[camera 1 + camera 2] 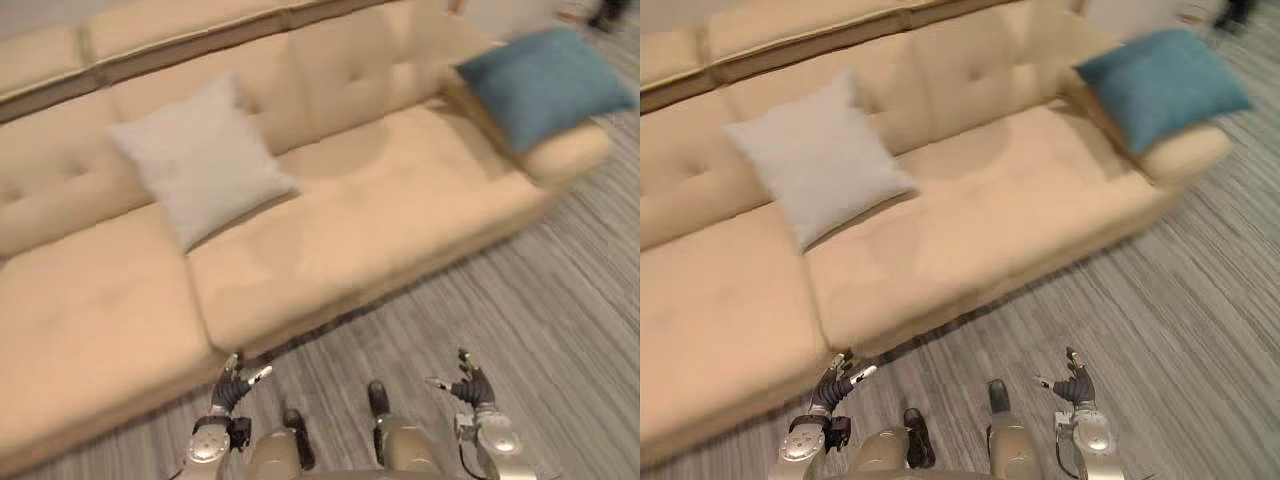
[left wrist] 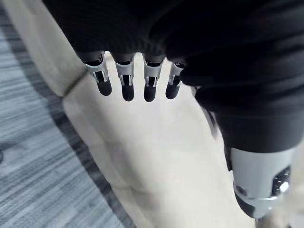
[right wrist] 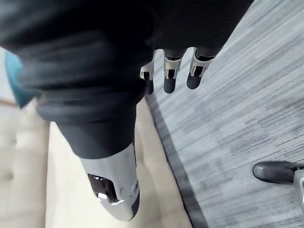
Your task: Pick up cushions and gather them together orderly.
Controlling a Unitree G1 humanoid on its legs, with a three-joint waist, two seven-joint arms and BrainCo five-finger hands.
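The left hand (image 1: 230, 388) hangs low at the front edge of the sofa (image 1: 380, 200), fingers straight and relaxed, nothing in them. Its wrist view looks past the dark fingertips (image 2: 126, 90) onto the cream seat edge and the floor beside it. The right hand (image 1: 470, 388) is just as slack and empty, held over the grey striped floor (image 1: 560, 320) in front of the sofa.

Further out, the pale grey cushion (image 1: 200, 160) stands tilted against the sofa's backrest, to the left of the middle, one corner pointing down onto the seat. The blue cushion (image 1: 545, 85) lies well apart from it at the sofa's right end. It seems to rest on the armrest (image 1: 570, 150), though that corner is too blurred to be sure how it sits.

By my reading, the task has barely begun. Neither cushion is held or touched, and the two lie at a distance from each other with bare seat between them. Both hands are well short of either cushion. What is left is everything: reaching one cushion, carrying it to the other, and setting the pair neatly side by side.
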